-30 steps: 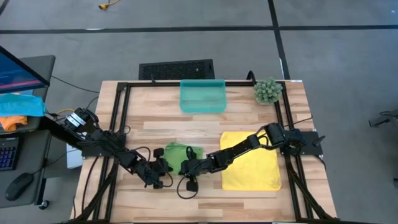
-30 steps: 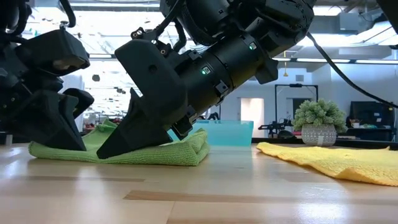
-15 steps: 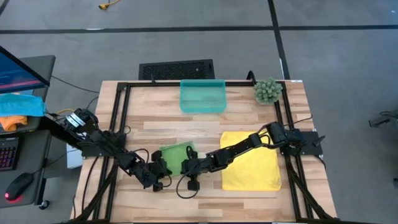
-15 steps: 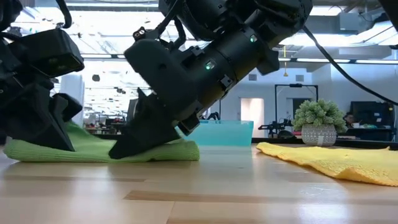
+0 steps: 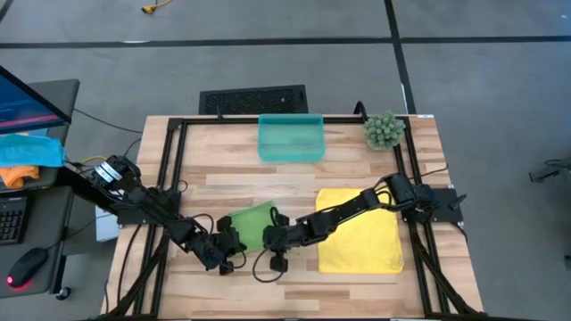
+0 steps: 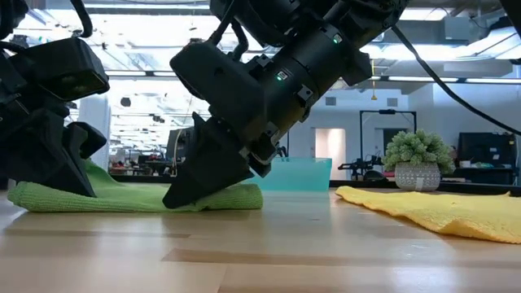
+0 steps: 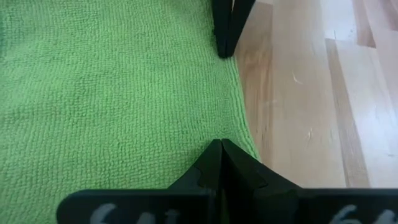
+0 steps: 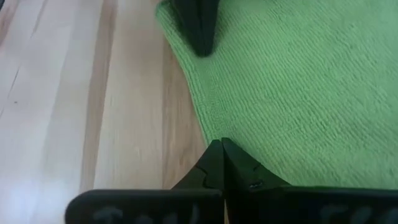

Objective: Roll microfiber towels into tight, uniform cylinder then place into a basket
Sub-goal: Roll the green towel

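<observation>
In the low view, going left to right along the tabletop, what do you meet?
Light green microfiber towel, with the shut left gripper at its left end and the shut right gripper near its right end → translucent teal plastic basket farther back → small green potted plant → bright yellow microfiber towel.

Blk arms [image 5: 143,203], green LEDs, cables

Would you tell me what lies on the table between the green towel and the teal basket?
Only bare wood: in the high view nothing sits between the green towel and the basket.
</observation>
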Robot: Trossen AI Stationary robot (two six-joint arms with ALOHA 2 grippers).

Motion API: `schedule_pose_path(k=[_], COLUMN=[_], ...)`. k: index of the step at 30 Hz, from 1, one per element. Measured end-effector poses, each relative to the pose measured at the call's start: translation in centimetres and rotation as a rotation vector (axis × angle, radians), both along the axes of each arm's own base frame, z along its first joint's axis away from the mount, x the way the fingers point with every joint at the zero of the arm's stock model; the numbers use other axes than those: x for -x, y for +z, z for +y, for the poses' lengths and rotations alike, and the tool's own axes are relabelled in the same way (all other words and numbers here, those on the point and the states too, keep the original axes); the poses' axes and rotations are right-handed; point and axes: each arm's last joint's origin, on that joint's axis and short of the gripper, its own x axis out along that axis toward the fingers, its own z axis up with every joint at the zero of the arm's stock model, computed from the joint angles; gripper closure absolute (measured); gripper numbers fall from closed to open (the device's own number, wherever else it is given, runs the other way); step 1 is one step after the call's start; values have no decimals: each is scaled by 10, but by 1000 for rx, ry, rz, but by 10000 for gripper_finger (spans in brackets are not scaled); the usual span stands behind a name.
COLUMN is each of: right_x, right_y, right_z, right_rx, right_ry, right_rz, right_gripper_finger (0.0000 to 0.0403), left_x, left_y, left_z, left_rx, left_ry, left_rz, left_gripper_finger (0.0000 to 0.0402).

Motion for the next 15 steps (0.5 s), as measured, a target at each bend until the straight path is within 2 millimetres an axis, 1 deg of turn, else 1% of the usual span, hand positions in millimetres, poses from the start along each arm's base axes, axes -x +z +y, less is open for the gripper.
schedule_pose_path(k=[5, 9, 10, 12, 15], right_x=[1, 7, 9, 16, 21], right_y=[0, 7, 12, 17, 23], right_z=[-1, -4, -4, -7, -7], right_rx=[-11, 20, 30, 62, 93], right_ry=[-49, -103, -118, -149, -196], right_rz=[22, 68, 69, 115, 139], right_gripper_finger=[392, 394, 393, 391, 390], left_x=[2, 2, 2, 3, 4], left_y=[-1, -2, -2, -2, -3], left_z=[1, 2, 2, 2, 2], left_rx=[-16, -23, -22, -29, -40], left_ry=[0, -1, -2, -5, -22], left_rz=[18, 30, 33, 42, 45], left_gripper_finger=[401, 401, 401, 401, 401])
